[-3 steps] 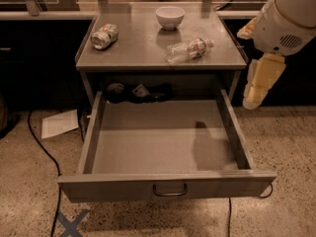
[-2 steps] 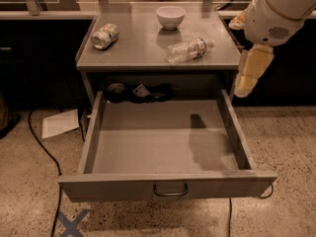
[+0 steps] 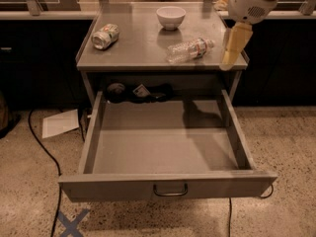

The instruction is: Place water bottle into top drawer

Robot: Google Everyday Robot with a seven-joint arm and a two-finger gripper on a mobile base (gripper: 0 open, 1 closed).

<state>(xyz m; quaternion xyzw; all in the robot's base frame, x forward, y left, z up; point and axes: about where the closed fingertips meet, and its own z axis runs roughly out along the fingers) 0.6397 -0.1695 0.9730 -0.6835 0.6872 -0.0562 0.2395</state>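
The water bottle (image 3: 190,50) lies on its side on the grey table top (image 3: 138,51), right of centre, cap pointing right. The top drawer (image 3: 163,152) is pulled fully open below the table, with a loop handle (image 3: 170,189) on its front panel. My gripper (image 3: 232,51) hangs from the white arm at the table's right edge, just right of the bottle and apart from it, holding nothing.
A dented green-and-white soda can (image 3: 105,36) lies at the table's left. A white bowl (image 3: 171,17) stands at the back centre. Dark objects (image 3: 138,92) sit at the drawer's rear. Paper (image 3: 60,123) and a cable (image 3: 42,147) lie on the floor at left.
My gripper has moved left and up from beside the drawer's right side to the table's right edge, closer to the bottle. The bottle and drawer have not moved.
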